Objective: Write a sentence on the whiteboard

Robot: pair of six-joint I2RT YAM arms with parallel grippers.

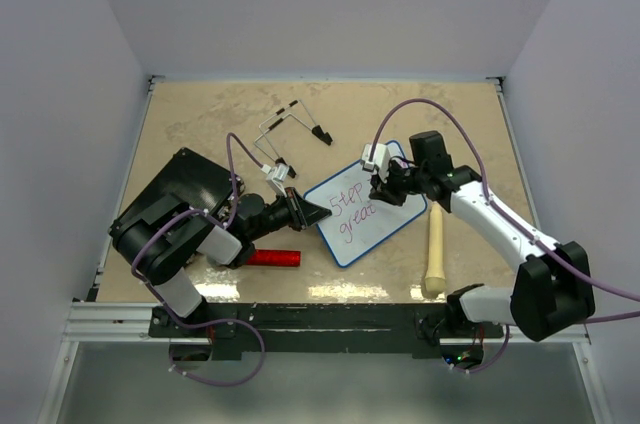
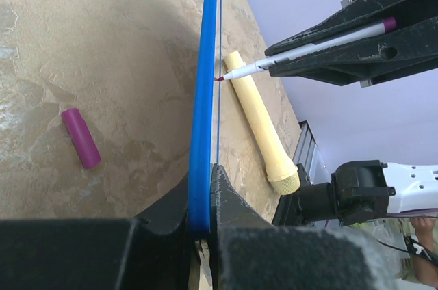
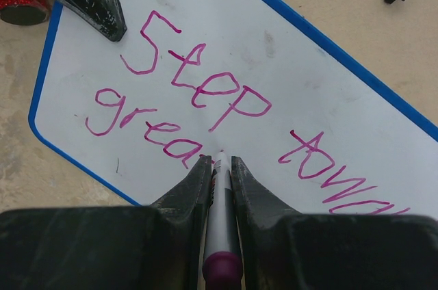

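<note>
The whiteboard, white with a thin blue rim, is held up off the table mid-right. It shows edge-on in the left wrist view and from above in the right wrist view. The sentence in purple-pink reads "Step towa" above "grea". My left gripper is shut on the board's left edge. My right gripper is shut on a white marker with a purple end. The marker's tip sits at the board surface just after "grea".
A cream wooden handle lies right of the board. A red glittery cylinder lies near the left arm. A purple marker cap lies on the table. A black slab is at left, and a wire stand at the back.
</note>
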